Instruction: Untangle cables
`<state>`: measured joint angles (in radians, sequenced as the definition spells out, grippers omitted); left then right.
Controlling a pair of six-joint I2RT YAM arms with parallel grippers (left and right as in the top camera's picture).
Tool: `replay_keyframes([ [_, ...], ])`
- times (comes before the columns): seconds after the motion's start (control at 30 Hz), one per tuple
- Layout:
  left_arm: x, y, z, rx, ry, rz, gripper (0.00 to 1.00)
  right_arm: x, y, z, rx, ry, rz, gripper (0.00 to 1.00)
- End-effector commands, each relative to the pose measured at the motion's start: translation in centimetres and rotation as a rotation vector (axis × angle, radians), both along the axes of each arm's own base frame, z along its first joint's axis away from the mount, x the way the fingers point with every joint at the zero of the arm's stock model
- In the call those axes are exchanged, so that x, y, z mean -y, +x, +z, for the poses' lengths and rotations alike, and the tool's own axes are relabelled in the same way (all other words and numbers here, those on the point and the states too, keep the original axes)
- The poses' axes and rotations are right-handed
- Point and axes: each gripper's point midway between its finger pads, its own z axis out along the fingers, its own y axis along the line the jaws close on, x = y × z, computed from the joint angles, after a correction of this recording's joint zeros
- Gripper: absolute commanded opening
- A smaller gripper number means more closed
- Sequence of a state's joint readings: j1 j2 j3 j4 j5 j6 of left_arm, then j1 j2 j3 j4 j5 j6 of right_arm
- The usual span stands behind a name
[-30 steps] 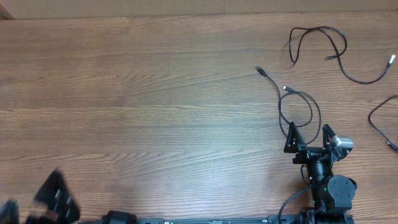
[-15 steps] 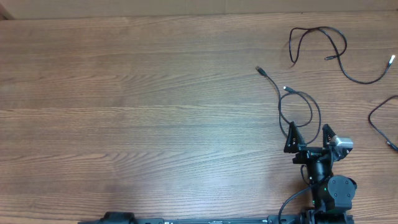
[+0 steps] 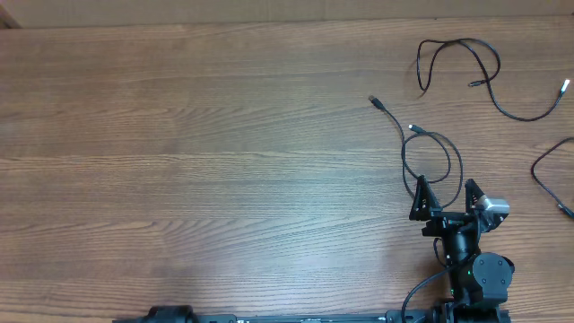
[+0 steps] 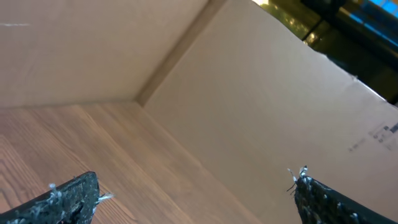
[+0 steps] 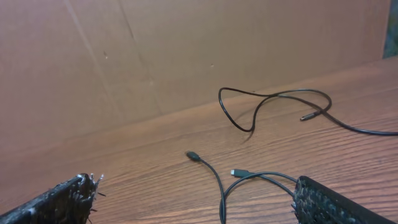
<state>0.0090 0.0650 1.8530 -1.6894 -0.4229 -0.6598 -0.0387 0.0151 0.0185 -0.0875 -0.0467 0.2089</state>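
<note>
Three thin black cables lie apart on the right of the wooden table. One looped cable with two small plugs lies just beyond my right gripper, which is open with nothing in it. In the right wrist view that cable runs between my open right gripper's fingers, untouched. A second cable curls at the far right, seen as the far cable near the wall. A third cable bends in at the right edge. My left gripper is open and empty, and shows only in its wrist view.
A brown cardboard wall stands along the table's far edge, seen as the cardboard wall behind the cables. The right arm's base sits at the table's near edge.
The left arm, at the bottom left of the overhead view a second ago, has withdrawn out of that view. The right arm and the cables have not moved.
</note>
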Motion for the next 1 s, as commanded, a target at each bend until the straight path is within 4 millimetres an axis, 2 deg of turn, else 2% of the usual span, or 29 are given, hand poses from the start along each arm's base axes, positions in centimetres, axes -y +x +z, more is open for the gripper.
replay_keyframes([
  [0.0, 0.1, -0.6, -0.4, 0.029, -0.015, 0.002, 1.00, 0.2, 0.0, -0.3, 0.000, 0.004, -0.010, 1.00],
  [0.37, 0.1, -2.0, -0.7, 0.085, -0.014, 0.002, 0.99, 0.2, 0.0, -0.3, 0.000, 0.004, -0.010, 1.00],
  [0.97, 0.1, -2.0, -0.7, 0.085, -0.014, 0.002, 0.99, 0.2, 0.0, -0.3, 0.000, 0.004, -0.010, 1.00],
])
